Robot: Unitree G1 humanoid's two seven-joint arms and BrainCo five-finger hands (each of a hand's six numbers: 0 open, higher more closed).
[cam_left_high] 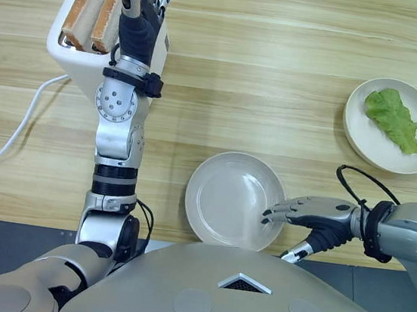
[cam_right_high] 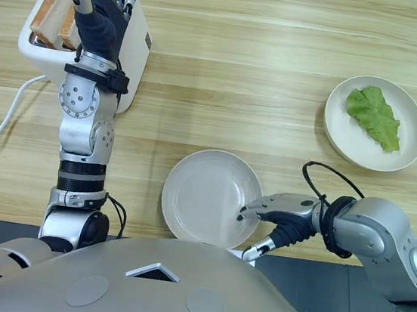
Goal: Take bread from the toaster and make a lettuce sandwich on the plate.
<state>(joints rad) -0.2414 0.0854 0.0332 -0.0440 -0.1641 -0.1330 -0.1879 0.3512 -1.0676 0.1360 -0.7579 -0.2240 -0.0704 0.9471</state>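
- Pale wooden bench (cam_left_high: 281,58), with a dark strip along its near edge.
- Toaster (cam_left_high: 76,60) stands at the far left, its cord (cam_left_high: 13,132) trailing off to the left. Two slices of bread (cam_left_high: 80,7) stand upright in the slots, tops well clear.
- Left hand (cam_left_high: 143,19) is raised over the toaster's right side, just beside the nearer slice. Its fingers are spread and straight, and it holds nothing.
- Plate (cam_left_high: 222,196) lies bare at the near middle.
- Right hand (cam_left_high: 312,213) lies flat at the plate's right rim. Its fingers are stretched out with their tips on or just over the rim, and it grips nothing.
- Lettuce (cam_left_high: 393,118) lies on a dish (cam_left_high: 381,147) at the far right, well apart from the plate.
- Step in hand, as I judge it: closing on the first slice. Nothing is on the plate yet.
- Risks:
  - The slices stand close together, so wide fingers may catch both or wedge one against the slot.
  - A sideways pull could tip or drag the light toaster, and the cord may tug it too.
  - Too hard a pinch would crush or tear the bread.
  - The right hand's tips on the rim could nudge or tilt the plate off its spot.
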